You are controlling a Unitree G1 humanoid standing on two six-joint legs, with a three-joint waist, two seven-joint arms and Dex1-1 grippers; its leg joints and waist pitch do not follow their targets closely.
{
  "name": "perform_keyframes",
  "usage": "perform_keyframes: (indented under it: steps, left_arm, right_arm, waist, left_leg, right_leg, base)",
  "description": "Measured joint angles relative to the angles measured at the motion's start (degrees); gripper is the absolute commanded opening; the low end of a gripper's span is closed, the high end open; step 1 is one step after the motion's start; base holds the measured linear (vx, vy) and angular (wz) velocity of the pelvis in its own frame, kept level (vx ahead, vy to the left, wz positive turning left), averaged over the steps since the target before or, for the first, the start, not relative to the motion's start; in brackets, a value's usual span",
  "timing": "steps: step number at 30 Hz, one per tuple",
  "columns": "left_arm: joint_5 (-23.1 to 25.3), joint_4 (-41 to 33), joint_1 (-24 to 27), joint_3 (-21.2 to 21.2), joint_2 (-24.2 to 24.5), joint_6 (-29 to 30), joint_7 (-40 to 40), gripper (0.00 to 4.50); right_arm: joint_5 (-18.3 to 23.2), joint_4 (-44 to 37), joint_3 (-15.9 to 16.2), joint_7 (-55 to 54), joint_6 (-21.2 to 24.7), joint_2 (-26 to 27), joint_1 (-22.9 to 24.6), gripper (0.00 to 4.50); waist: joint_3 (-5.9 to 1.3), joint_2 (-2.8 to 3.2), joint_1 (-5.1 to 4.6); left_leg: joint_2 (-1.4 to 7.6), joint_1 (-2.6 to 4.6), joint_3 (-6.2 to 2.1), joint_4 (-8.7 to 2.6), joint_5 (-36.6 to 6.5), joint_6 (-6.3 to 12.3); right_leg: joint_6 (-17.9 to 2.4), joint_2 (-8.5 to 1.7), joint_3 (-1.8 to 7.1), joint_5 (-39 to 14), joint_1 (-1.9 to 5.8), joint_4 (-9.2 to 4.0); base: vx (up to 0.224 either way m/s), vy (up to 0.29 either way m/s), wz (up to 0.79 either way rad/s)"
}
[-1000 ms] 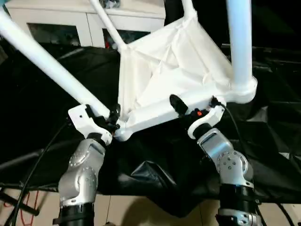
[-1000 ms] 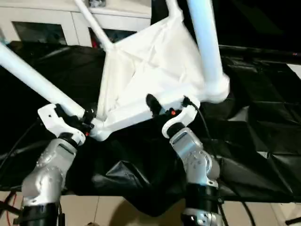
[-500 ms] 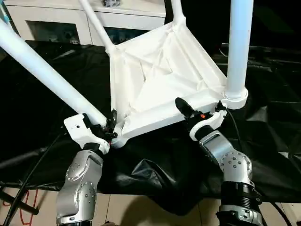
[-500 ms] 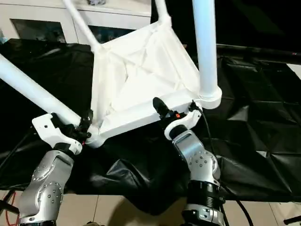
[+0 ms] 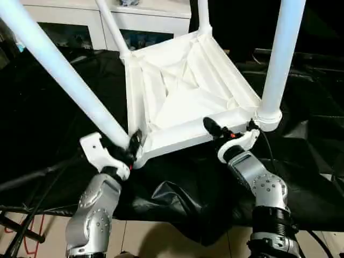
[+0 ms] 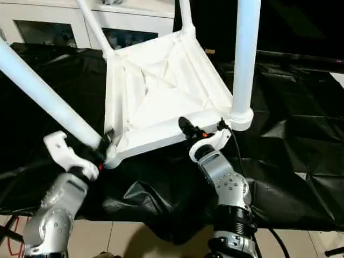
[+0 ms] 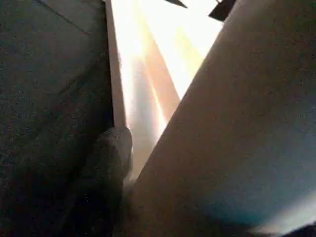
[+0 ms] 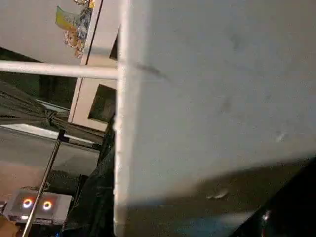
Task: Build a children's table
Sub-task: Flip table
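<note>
The children's table is upside down on the black cloth. Its white ribbed tabletop (image 5: 183,97) tilts up toward me, and its legs point upward. The near-left leg (image 5: 64,75) slants up and to the left, and the near-right leg (image 5: 279,59) stands almost upright in its corner socket. Two far legs (image 5: 110,24) (image 5: 203,13) rise at the back. My left gripper (image 5: 126,146) sits at the near-left corner, around the base of that leg (image 7: 237,138). My right gripper (image 5: 228,131) is shut on the tabletop's near rim (image 8: 212,98), beside the near-right socket.
The black-draped work table (image 5: 48,107) spreads out on all sides, and its cloth hangs in folds over the front edge (image 5: 177,199). A white cabinet (image 5: 145,16) stands behind. Cables (image 5: 27,226) trail on the floor at the lower left.
The tabletop has settled flatter and the near-right leg has swung closer to upright. The near-left leg now stands steeper. My right gripper has closed onto the near rim.
</note>
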Motion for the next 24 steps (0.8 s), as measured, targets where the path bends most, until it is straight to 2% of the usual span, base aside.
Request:
perform_keyframes:
  steps: [8, 11, 17, 19, 21, 24]
  left_arm:
    - [-1.65, -2.22, 5.22, -0.34, 2.57, 0.71, -3.53, 4.05]
    - [-1.48, -4.36, 8.23, -1.03, 5.67, 0.94, -6.52, 4.14]
    - [1.64, -5.54, 10.97, -0.76, 12.03, 0.6, -8.91, 4.14]
    - [2.07, -7.44, 11.7, -2.18, 13.82, 0.56, -11.36, 4.14]
    - [3.19, -10.79, 12.25, -5.36, 15.82, 0.11, -14.21, 4.14]
    - [4.71, -13.46, 12.05, -8.88, 16.71, -1.3, -16.24, 4.14]
  right_arm:
    - [-1.26, -0.02, 0.01, -2.12, -1.38, -0.83, -2.6, 1.71]
    - [-1.96, -0.04, 0.75, -2.11, -1.93, -2.31, -3.53, 1.7]
    - [-4.51, -3.29, 1.85, -1.73, -3.55, -5.87, -4.86, 1.7]
    - [-5.72, -3.91, 2.37, -1.92, -3.91, -6.59, -5.67, 1.7]
    - [-6.69, -4.4, 3.2, -2.54, -4.13, -7.6, -6.6, 1.7]
    - [-7.53, -5.75, 3.79, -3.75, -4.2, -8.71, -6.93, 1.7]
  waist:
    - [0.02, 0.03, 0.14]
    - [0.02, 0.03, 0.57]
    - [0.03, 0.03, 1.61]
    - [0.03, 0.03, 1.66]
    - [0.03, 0.03, 1.72]
    - [0.02, 0.04, 1.76]
  left_leg:
    - [0.02, 0.0, -0.01, 0.14, 0.02, 0.01]
    - [0.02, -0.01, 0.0, 0.16, 0.03, 0.0]
    - [0.02, -0.01, 0.0, 0.2, 0.07, 0.01]
    - [0.02, -0.01, 0.0, 0.26, 0.07, 0.01]
    - [0.01, 0.01, 0.0, 0.3, 0.11, 0.05]
    - [0.02, 0.04, 0.0, 0.29, 0.21, -0.08]
  right_leg:
    - [-0.02, 0.0, 0.0, 0.02, 0.0, 0.12]
    - [0.0, 0.0, 0.0, 0.03, 0.01, 0.13]
    - [0.04, -0.01, 0.0, 0.04, 0.02, 0.18]
    - [0.07, -0.02, 0.01, 0.06, 0.03, 0.21]
    - [0.09, -0.04, 0.01, 0.08, 0.05, 0.27]
    - [0.11, -0.05, 0.01, 0.1, 0.07, 0.34]
  base:
    - [0.0, 0.0, 0.0]
    - [0.0, 0.0, 0.0]
    - [0.0, 0.0, 0.0]
    - [0.0, 0.0, 0.0]
    - [0.0, 0.0, 0.0]
    - [0.0, 0.0, 0.0]
